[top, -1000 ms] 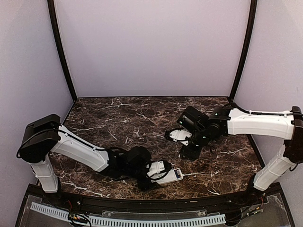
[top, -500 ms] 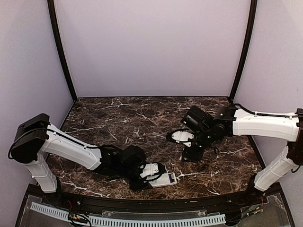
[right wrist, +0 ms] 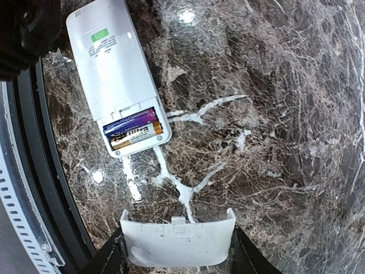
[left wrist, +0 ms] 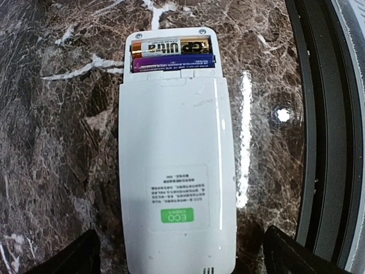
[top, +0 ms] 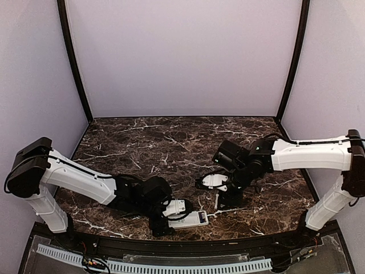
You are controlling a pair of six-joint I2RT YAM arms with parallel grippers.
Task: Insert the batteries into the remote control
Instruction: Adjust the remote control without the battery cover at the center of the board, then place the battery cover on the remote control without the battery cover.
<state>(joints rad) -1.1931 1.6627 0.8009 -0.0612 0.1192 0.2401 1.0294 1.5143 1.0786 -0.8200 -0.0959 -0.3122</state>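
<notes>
The white remote control (left wrist: 178,171) lies back-up near the table's front edge, also in the top view (top: 193,219). Its battery bay is uncovered and holds two batteries (left wrist: 173,55), one gold-black, one purple, also seen in the right wrist view (right wrist: 132,130). My left gripper (left wrist: 179,258) is open and straddles the remote's label end, with a gap on each side. My right gripper (right wrist: 177,251) is shut on the white cover plate (right wrist: 178,242) and holds it above the marble, a short way from the remote's open end (right wrist: 137,137).
The black rim of the table's front edge (left wrist: 319,142) runs right beside the remote. The left arm (top: 97,185) lies low along the front left. The right arm (top: 308,153) reaches in from the right.
The left gripper and the remote have shifted left and toward the front edge. The right gripper has come down and nearer the remote with the cover plate.
</notes>
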